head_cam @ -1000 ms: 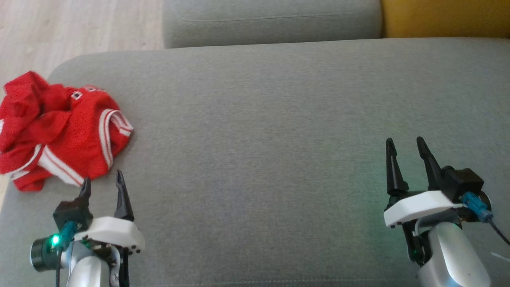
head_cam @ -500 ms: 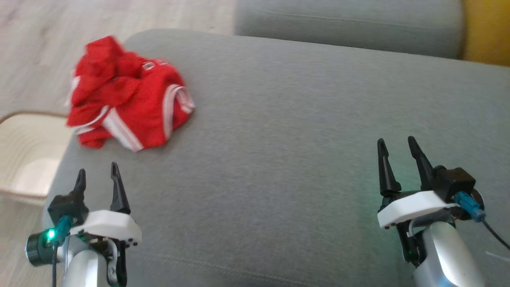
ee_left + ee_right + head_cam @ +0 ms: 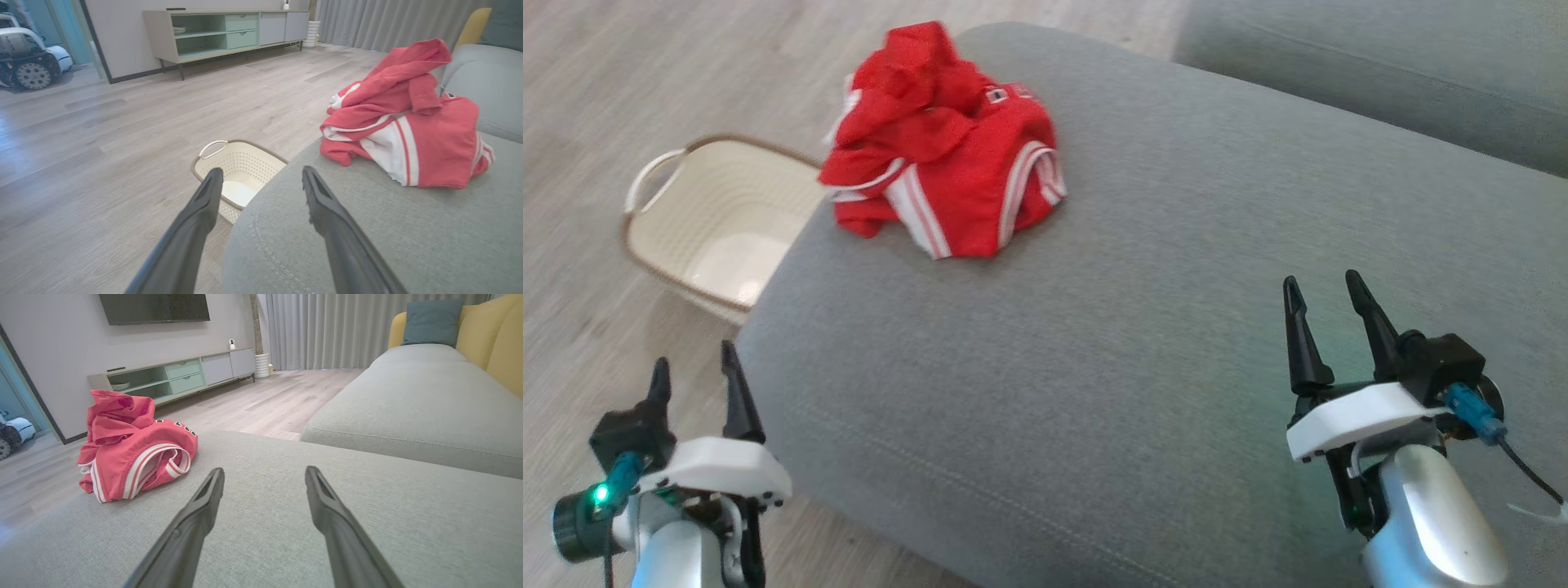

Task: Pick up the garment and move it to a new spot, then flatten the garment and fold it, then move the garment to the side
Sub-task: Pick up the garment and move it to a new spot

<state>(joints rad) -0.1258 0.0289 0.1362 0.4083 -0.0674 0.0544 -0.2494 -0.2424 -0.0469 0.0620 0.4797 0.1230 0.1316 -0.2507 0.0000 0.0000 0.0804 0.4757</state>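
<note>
The left gripper [image 3: 694,359] is held with its two dark fingers spread apart and nothing between them, at the near left corner of the grey seat cushion [image 3: 1135,343]. The right gripper [image 3: 1321,286] is likewise spread and empty, poised over the right part of the same cushion.

The red garment [image 3: 947,171], trimmed with white stripes, is seen crumpled in a heap at the cushion's far left corner. It is well apart from both grippers and nearer the left one.

A cream perforated basket [image 3: 658,167] with a brown rim is set on the pale wooden floor [image 3: 645,73], just beside the cushion's left edge and close to the garment. A second grey cushion [image 3: 1380,73] is placed beyond the first. Farther off, a low cabinet [image 3: 229,32] stands against the wall and grey curtains [image 3: 388,20] are hung.
</note>
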